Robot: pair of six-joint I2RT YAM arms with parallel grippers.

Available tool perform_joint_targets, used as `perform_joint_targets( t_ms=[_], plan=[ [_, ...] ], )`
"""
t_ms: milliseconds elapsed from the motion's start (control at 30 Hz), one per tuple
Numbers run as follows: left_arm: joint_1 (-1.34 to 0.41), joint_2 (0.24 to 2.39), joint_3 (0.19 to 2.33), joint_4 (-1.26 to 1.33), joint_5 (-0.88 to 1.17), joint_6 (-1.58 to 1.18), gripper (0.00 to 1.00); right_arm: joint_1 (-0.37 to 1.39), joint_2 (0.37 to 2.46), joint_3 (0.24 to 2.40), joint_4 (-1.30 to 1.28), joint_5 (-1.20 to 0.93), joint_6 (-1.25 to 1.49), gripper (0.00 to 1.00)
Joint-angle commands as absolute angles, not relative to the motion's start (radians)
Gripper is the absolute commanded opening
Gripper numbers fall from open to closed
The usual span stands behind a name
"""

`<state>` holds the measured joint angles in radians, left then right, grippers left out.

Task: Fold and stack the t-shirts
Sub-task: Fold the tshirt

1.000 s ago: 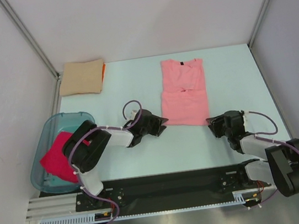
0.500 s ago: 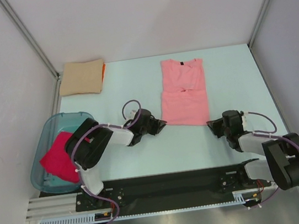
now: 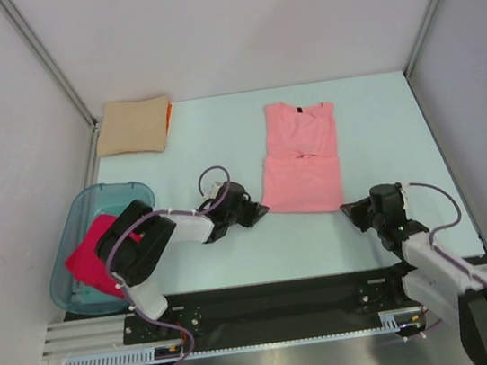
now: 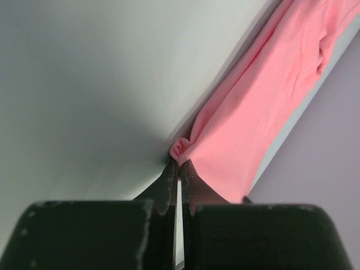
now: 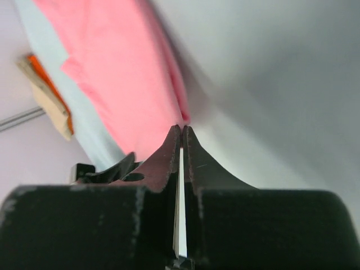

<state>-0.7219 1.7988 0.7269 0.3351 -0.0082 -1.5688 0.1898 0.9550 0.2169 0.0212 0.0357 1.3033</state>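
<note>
teal tub left of salmon shirt

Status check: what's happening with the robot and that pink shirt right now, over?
Left jaws shut, pinching pink shirt corner. Right jaws shut at opposite corner, grip unconfirmed. Tub and folded shirts sit off to the side.
</note>
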Motion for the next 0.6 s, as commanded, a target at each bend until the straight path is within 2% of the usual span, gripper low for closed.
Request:
perform_joint_targets(
  t_ms=[0, 33, 167, 567],
  plan=[
    [-0.762, 1.685, 0.675, 0.221, -0.052, -1.539, 0.0, 0.195, 0.732, 0.209, -0.289, 0.067, 1.259, 0.0],
    [-0.784, 1.665, 0.661, 0.212, -0.06, -1.542, 0.0, 0.195, 0.641, 0.212, -0.366, 0.072, 1.247, 0.0],
    [-0.845, 1.548, 0.601, 0.166, -0.118, -1.571, 0.0, 0.195, 0.507, 0.241, -0.523, 0.049, 1.213, 0.0],
    [-1.026, 1.309, 0.525, 0.02, -0.239, -1.66, 0.0, 0.202, 0.233, 0.291, -0.827, -0.02, 1.21, 0.0]
  ],
)
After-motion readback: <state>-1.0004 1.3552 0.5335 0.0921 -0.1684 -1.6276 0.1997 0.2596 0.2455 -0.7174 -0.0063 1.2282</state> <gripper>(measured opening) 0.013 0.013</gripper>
